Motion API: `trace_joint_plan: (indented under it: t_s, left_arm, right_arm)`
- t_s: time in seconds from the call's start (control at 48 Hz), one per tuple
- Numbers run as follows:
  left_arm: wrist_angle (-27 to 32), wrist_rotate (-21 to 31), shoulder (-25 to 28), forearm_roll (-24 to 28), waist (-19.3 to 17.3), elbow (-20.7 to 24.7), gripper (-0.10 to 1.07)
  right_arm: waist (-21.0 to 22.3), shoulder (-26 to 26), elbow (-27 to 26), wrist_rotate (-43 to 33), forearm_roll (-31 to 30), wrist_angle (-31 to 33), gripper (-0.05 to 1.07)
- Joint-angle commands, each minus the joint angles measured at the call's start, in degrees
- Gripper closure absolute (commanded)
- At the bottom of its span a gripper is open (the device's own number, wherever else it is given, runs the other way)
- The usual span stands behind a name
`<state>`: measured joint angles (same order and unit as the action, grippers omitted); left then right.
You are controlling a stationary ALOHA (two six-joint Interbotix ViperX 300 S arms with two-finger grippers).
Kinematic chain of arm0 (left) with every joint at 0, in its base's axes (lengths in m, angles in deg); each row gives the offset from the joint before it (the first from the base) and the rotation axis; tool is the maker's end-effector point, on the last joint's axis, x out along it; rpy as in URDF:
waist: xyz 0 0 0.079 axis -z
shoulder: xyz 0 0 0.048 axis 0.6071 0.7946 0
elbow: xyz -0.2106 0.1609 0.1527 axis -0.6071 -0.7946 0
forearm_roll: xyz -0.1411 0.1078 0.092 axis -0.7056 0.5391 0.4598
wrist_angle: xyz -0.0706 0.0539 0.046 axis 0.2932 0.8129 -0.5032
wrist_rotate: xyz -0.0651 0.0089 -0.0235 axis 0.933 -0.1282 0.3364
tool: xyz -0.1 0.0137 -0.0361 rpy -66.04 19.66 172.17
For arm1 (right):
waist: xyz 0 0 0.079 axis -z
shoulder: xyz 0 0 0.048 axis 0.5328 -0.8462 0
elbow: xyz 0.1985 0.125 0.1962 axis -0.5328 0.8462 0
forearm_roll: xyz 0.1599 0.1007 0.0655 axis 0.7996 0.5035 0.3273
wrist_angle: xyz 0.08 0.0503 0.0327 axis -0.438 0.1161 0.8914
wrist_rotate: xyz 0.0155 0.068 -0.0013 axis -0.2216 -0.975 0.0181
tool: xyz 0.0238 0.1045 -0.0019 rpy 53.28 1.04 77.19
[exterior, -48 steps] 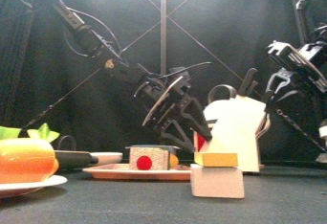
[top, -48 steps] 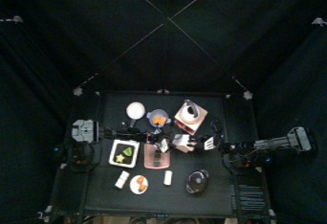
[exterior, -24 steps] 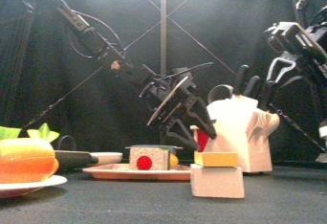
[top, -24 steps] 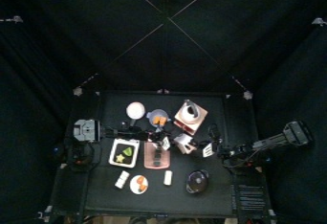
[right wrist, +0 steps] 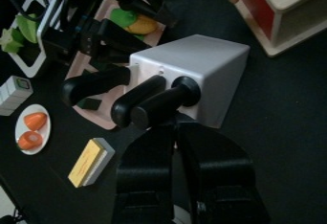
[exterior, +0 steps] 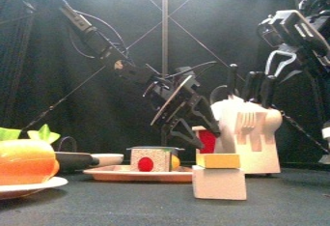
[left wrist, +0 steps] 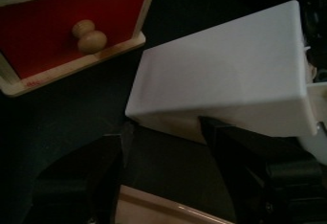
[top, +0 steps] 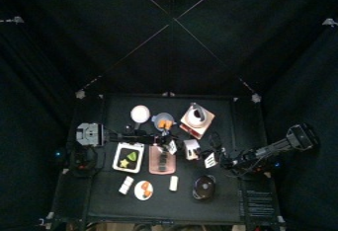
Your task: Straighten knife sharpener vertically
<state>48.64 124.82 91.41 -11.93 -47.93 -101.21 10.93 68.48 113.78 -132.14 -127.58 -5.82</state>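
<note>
The knife sharpener (exterior: 249, 133) is a white block with black handles sticking out of its top. It stands close to upright on the table, right of centre in the front view. In the top view the sharpener (top: 201, 151) is near the table's middle right. My right gripper (right wrist: 179, 127) comes down from above beside the sharpener's black handles (right wrist: 156, 99) and is shut, holding none. My left gripper (left wrist: 166, 161) is open beside the sharpener's white side (left wrist: 230, 70), with nothing between its jaws.
A red wooden box (left wrist: 71, 22) with a knob stands close behind the block. At the front are an orange (exterior: 26, 160) on a plate, a tray with a red-dotted block (exterior: 154, 158) and a yellow-topped block (exterior: 221, 177). A black pot (top: 204, 186) sits at the front right.
The sharpener has turned round on the table, standing all along. The right arm moved to the front and a little left, beside it. The left gripper stayed next to the block.
</note>
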Motion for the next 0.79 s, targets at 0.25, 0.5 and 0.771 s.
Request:
trace_joint_plan:
  t_s: [0.25, 0.5, 0.771]
  left_arm:
    - [-0.18, -0.18, -1.41, -0.09, 0.62, 2.64, 0.04]
    - [-0.18, -0.18, -1.85, -0.18, 0.62, 2.29, 0.04]
    - [-0.44, -0.18, -5.98, 0.0, 0.09, -2.11, 0.04]
  right_arm:
    - [-1.67, -1.23, -3.87, -0.09, -0.09, 0.26, 0.71]
    - [-3.08, -1.14, -4.31, 0.09, 1.05, 2.81, 0.71]
    - [-6.5, 2.02, -4.04, 0.53, 2.9, 9.05, 0.71]
